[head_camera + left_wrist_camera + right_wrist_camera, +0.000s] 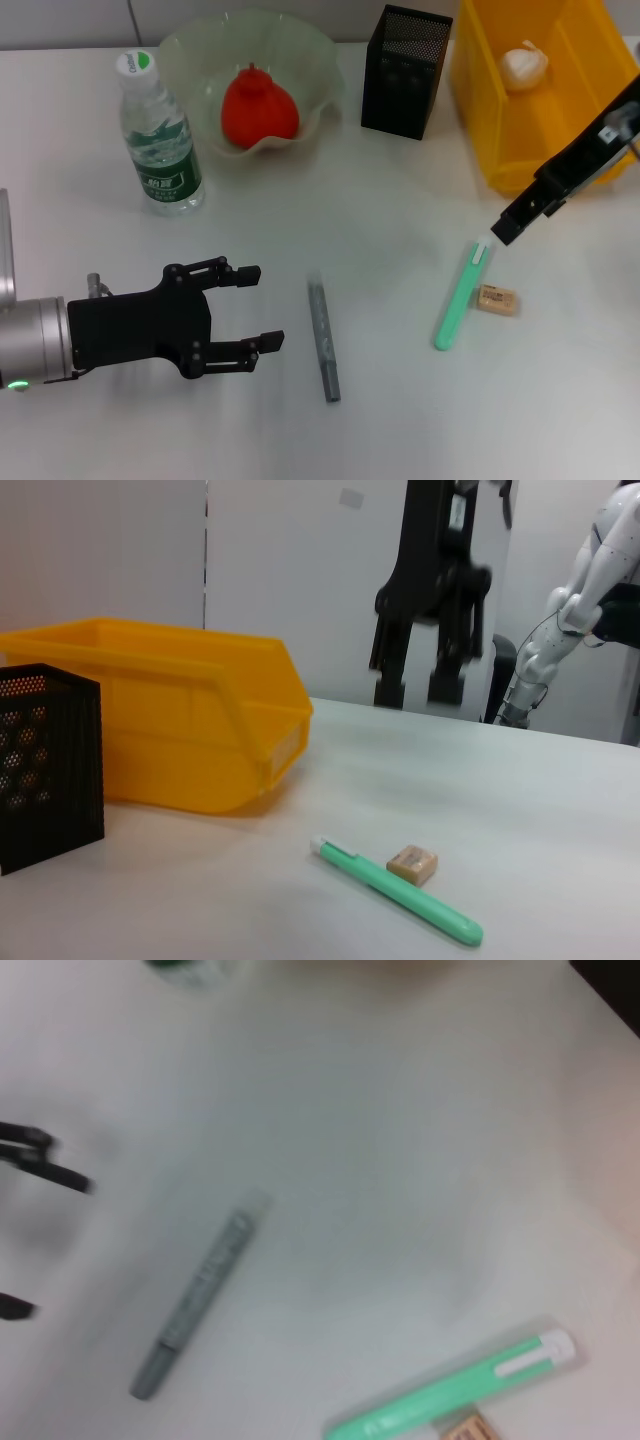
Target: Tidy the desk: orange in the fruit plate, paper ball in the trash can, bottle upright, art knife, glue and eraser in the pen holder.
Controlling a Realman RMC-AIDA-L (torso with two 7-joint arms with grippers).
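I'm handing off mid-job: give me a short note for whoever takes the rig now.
Left gripper: jaws open, empty, low over the desk near the art knife.
Right gripper: above the white tip of the glue, beside the trash can; nothing visibly held.
Done: orange in the fruit plate, paper ball in the trash can, bottle upright.
Left: art knife, glue and eraser, all lying on the desk, go in the pen holder.

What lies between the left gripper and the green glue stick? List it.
In the head view, only the slim grey metal art knife lies between the left gripper and the translucent green glue stick.
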